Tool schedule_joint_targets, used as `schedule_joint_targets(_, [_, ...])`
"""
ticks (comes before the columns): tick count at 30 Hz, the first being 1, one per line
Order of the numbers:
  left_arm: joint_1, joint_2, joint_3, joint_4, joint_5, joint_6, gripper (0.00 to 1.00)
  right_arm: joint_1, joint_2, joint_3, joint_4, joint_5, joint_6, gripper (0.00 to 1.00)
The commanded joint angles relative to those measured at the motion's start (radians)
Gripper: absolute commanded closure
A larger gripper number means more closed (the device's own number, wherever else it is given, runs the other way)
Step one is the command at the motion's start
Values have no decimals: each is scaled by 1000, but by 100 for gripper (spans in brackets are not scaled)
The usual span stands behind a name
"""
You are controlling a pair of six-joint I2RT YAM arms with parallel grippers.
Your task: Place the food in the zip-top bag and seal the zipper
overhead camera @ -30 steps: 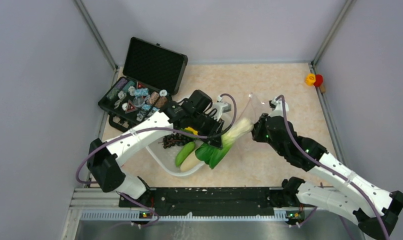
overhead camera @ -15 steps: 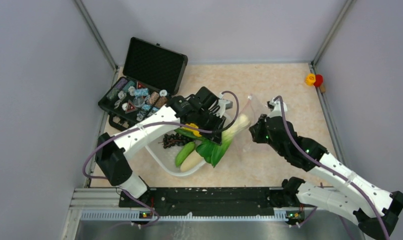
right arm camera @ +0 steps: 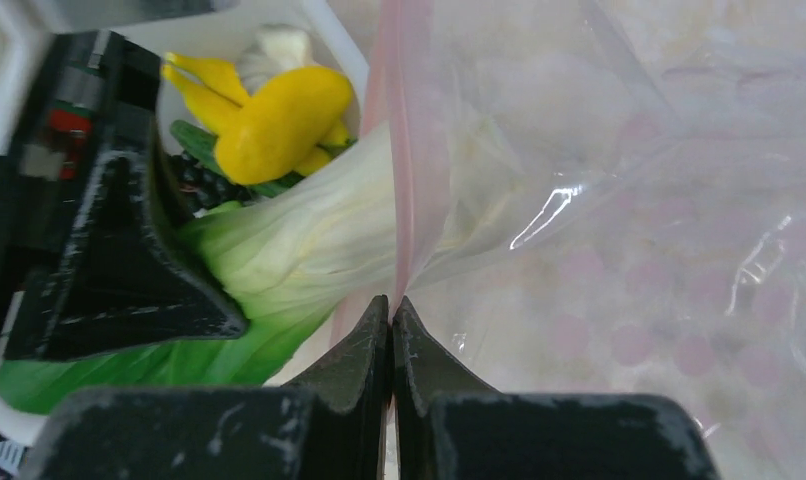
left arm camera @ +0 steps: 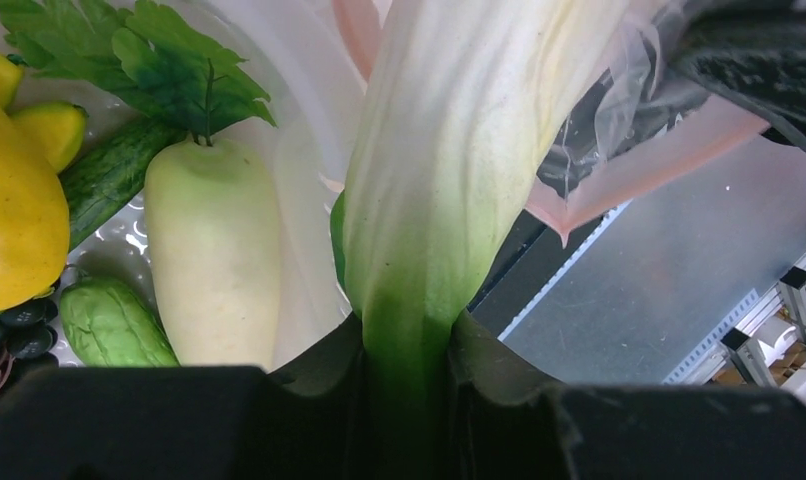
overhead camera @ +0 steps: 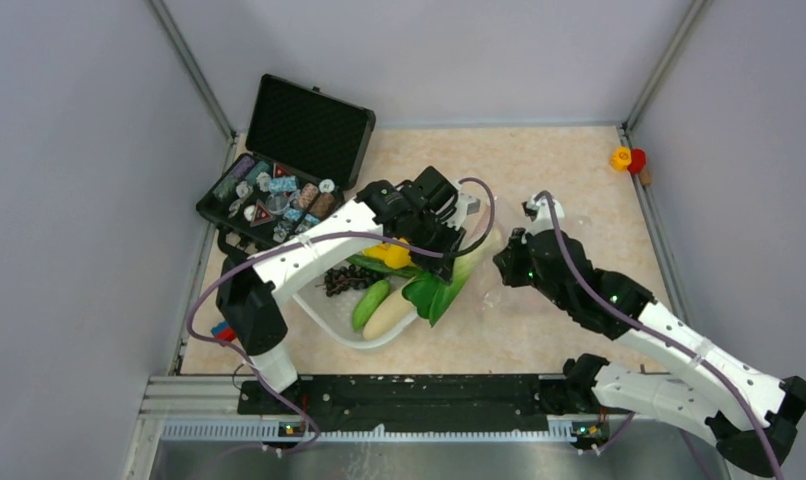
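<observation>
Left jaws grip bok choy (left arm camera: 449, 170); radish (left arm camera: 214, 260), pepper (left arm camera: 14, 225) beside.

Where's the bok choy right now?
Top view, centre: the bok choy is clamped in the left gripper, its white end poking into the zip-top bag mouth pinched by the right gripper, its leaves over the tub's right rim.

Green-white bok choy (left arm camera: 449, 180), yellow pepper (right arm camera: 279, 120), pink-edged clear bag (right arm camera: 599, 200).
</observation>
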Motion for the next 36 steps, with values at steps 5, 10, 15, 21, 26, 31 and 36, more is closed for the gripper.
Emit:
schedule_joint_targets(5, [-14, 56, 73, 22, 4, 7, 98, 14, -65, -15, 96, -131, -87, 100])
schedule_joint_targets(10, [-17, 81, 102, 26, 39, 23, 89, 14, -71, -29, 56, -205, -136, 100])
schedule_joint_targets(15, [-18, 84, 108, 31, 63, 28, 82, 14, -85, -42, 54, -238, -151, 100])
schedule_joint_targets(21, [-18, 41, 82, 78, 69, 36, 58, 14, -121, -70, 41, -60, -33, 100])
schedule_joint_targets(26, [-18, -31, 19, 129, 60, 49, 39, 14, -160, -109, 56, -20, 12, 100])
schedule_joint_targets(31, [-18, -142, -96, 237, 97, 50, 17, 14, -141, -118, 63, 3, 55, 100])
schedule_joint_targets(36, [-18, -202, -179, 287, 165, 61, 5, 15, -97, -107, 94, 2, 104, 100])
